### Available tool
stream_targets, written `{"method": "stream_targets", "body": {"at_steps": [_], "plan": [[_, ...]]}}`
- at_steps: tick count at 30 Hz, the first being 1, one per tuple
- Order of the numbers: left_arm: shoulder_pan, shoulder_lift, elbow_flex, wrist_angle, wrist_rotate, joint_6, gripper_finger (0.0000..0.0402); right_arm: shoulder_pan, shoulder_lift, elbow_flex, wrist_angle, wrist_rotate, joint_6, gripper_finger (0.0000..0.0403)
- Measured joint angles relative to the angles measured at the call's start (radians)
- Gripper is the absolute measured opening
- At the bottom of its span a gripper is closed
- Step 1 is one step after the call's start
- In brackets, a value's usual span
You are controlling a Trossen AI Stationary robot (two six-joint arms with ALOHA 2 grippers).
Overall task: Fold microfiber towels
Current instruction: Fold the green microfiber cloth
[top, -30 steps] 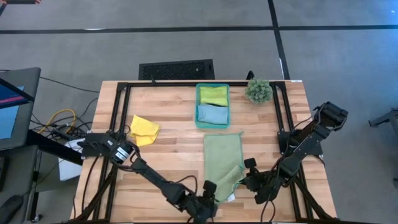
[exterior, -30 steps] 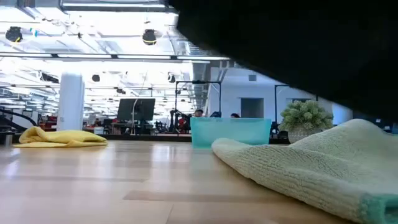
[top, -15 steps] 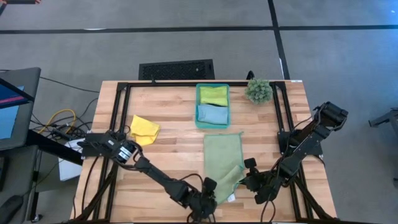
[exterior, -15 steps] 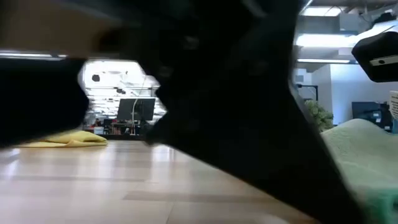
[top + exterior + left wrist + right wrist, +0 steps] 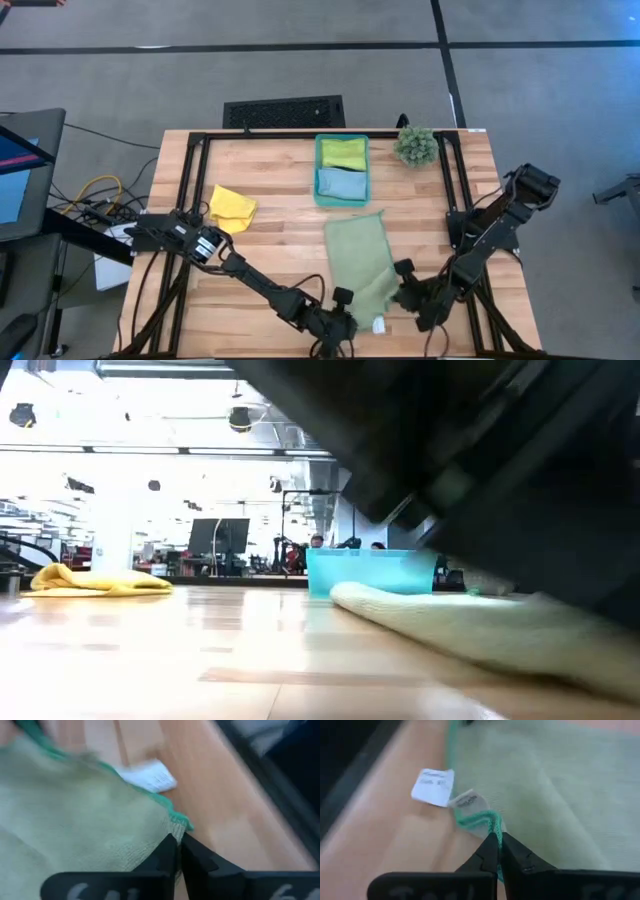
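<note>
Left jaws [image 5: 176,851] pressed together on the hemmed near edge of the pale green microfiber towel [image 5: 358,262], by its teal-stitched corner; right jaws [image 5: 496,851] likewise pinched shut on the other near corner of the same cloth, beside two small white care labels [image 5: 433,786]. Both sets of jaws low at the near edge of the counter [image 5: 280,200], left one [image 5: 345,325] and right one [image 5: 402,297] close together, each on its own corner.

Four towels in all. Pale green one spread as a long rectangle in the middle of the counter, long axis running from the near edge toward the bin, tilted slightly, far end just short of the bin, near end gathered between the two grippers. Lime green towel [image 5: 343,153] and light blue towel [image 5: 341,183] folded inside the translucent teal plastic bin [image 5: 319,170], lime at the far half, blue at the near half. Yellow towel [image 5: 232,208] crumpled on the left part of the counter, well apart from the rest.

One bin, at the far middle. One small spiky green plant [image 5: 415,145] at the far right corner, near the bin but not touching. Two dark arms, one from each side. Black metal frame [image 5: 200,140] around the wooden top.
</note>
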Motion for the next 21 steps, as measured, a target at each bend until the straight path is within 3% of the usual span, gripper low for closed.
{"method": "stream_targets", "body": {"at_steps": [7,11,14,21], "plan": [[-0.049,-0.017,0.002,0.146,-0.070,0.081,0.0003,0.096,0.000,0.000,0.091,-0.185,-0.001,0.0020],[-0.078,-0.021,0.002,0.169,-0.133,0.083,0.0002,0.158,-0.021,0.000,0.088,-0.193,0.000,0.0019],[-0.087,-0.028,0.002,0.209,-0.232,0.103,0.0001,0.195,-0.073,0.000,0.072,-0.115,-0.005,0.0016],[-0.117,-0.037,0.002,0.146,-0.643,0.050,0.0001,0.170,-0.219,0.000,-0.126,0.251,0.101,0.0008]]}}
